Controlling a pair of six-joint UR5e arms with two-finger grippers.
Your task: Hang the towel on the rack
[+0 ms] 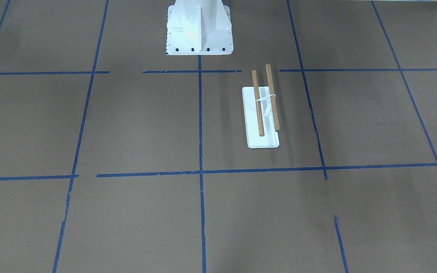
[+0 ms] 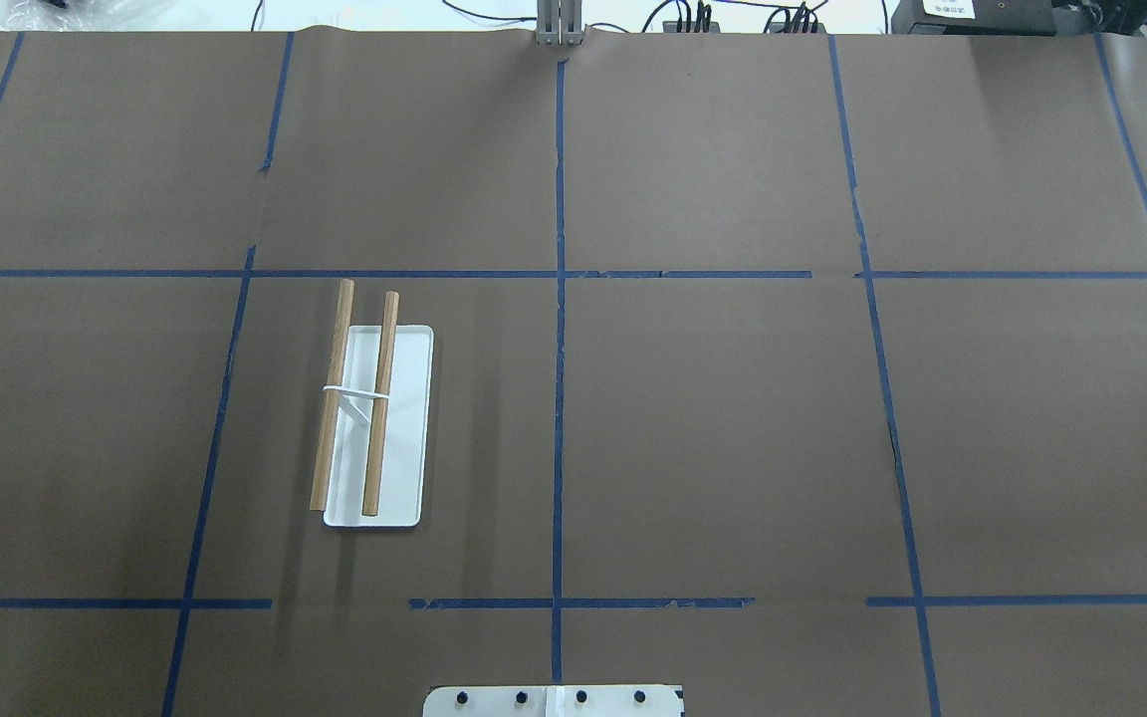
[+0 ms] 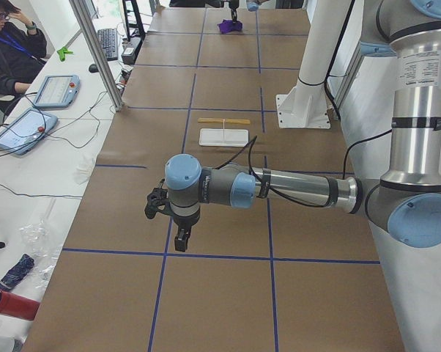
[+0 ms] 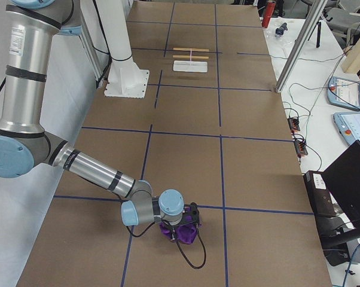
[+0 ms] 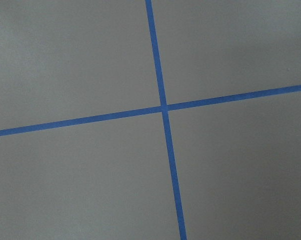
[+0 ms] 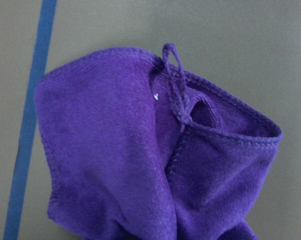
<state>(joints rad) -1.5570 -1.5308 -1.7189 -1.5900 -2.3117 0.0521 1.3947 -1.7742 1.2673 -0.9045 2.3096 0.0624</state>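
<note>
Clerk: Jaws, right arm: are they gripping anything?

Checker: Item one, right gripper [image 4: 189,222]. It is hanging directly over the purple towel [image 6: 140,160], but only the side cameras are showing it, so I cannot tell how wide the jaws are standing or whether they are holding cloth. The wrist camera is showing towel only: bunched, hemmed, with its hanging loop [image 6: 175,85] lying uppermost.

Clerk: Item two?

Checker: Left gripper [image 3: 178,236]. It is hovering over bare bench [image 2: 733,448], above a crossing of blue tape [image 5: 163,107]. Again I cannot tell how the jaws are standing.

Clerk: Item three, the rack?

Checker: Rack [image 2: 374,418]. It is standing on the robot's left half of the bench, its two dowels [image 1: 266,98] running parallel over the white base, well apart from the towel at the far right end.

Clerk: Handling note?

Checker: I am judging the grasp to be the step in hand. I am advising pinching one hem rather than the bunch's middle, lifting until the cloth is hanging free, then carrying it high enough that it is draping across a dowel and not snagging the upright.
</note>
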